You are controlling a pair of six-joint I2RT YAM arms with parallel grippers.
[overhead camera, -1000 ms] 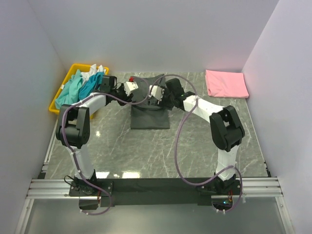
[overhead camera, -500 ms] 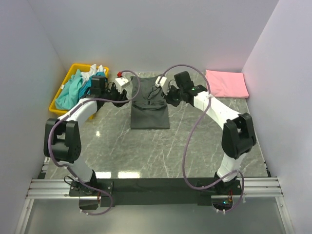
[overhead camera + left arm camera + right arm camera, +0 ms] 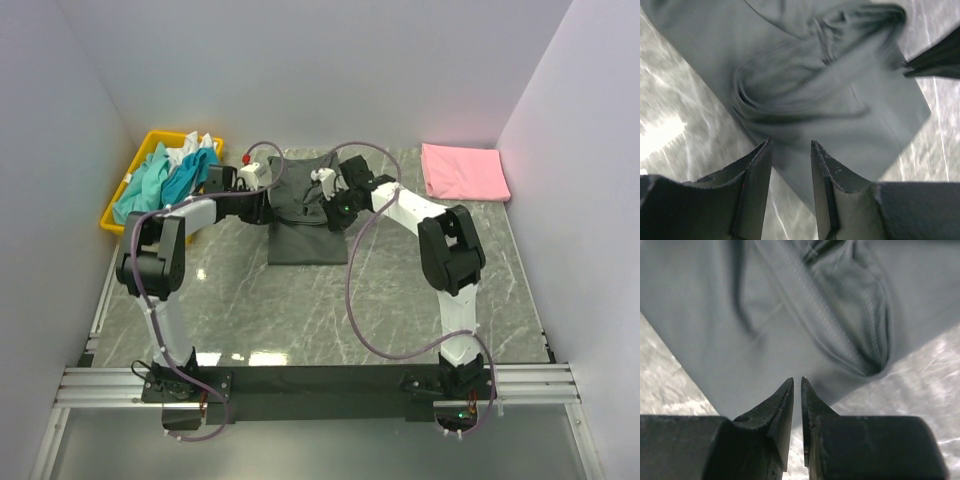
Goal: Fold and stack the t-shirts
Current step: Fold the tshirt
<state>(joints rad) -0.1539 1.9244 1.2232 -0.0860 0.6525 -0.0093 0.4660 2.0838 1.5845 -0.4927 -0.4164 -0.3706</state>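
The dark charcoal t-shirt point(image 3: 306, 238) lies at the back middle of the table, its upper part rumpled into folds. My left gripper point(image 3: 263, 193) is at the shirt's upper left edge. In the left wrist view this gripper point(image 3: 790, 146) stands open just over the cloth point(image 3: 840, 120), with nothing clamped. My right gripper point(image 3: 334, 205) is at the upper right edge. In the right wrist view its jaws point(image 3: 797, 380) are almost together, pinching the shirt point(image 3: 740, 315). A folded pink t-shirt point(image 3: 463, 170) lies at the back right.
A yellow tray point(image 3: 112, 216) at the back left holds crumpled teal point(image 3: 160, 180) and white point(image 3: 190, 148) shirts. White walls close in the table on three sides. The arms' cables loop above the marble top.
The right gripper's jaws have closed from wide to almost together. Both arms came down onto the grey shirt's upper corners, and its top is now bunched.
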